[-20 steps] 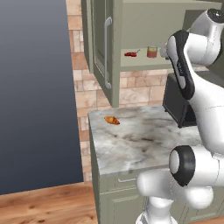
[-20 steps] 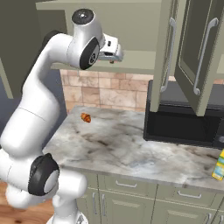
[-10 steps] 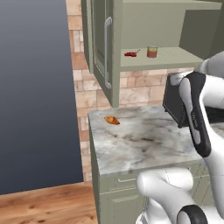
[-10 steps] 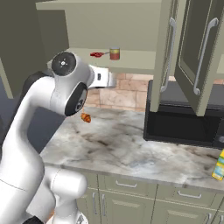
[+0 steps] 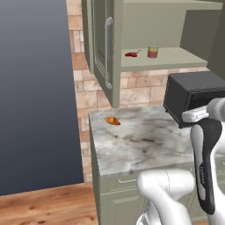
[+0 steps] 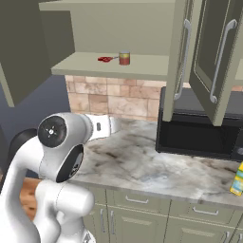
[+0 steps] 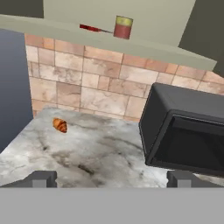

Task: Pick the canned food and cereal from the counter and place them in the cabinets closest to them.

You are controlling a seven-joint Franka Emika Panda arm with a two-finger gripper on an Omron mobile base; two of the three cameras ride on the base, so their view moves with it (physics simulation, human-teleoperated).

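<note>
Change since a second ago: the arm has dropped from shelf height, where its hand was beside the open cupboard, to a low folded pose in front of the counter; the can on the shelf has not moved.

Gripper (image 7: 111, 179): empty, jaws spread wide (the two dark fingertips (image 7: 40, 178) stand far apart at the bottom of the hand view), facing across the stone toward the wall.

Canned food (image 6: 124, 58): upright on the lower shelf of the open cabinets (image 6: 118, 66), red-orange label, pale top. Clear of the gripper.

Small red thing with a stem (image 6: 105, 59): lying flat on the same shelf, just beside the can on its left as seen from the right base view.

Cereal (image 6: 238, 179): yellow box at the far right edge of the right base view, standing on the counter (image 6: 142, 166) in front of the microwave's right end; only part of it shows.

Microwave (image 7: 188, 131): black, on the stone against the brick wall, below the open shelf's right side.

Croissant (image 5: 112, 121): orange-brown, lying alone near the counter's back left corner, well apart from the microwave.

Cabinet doors (image 6: 209, 57): two stand swung open above the microwave, silver bar handles outward.
</note>
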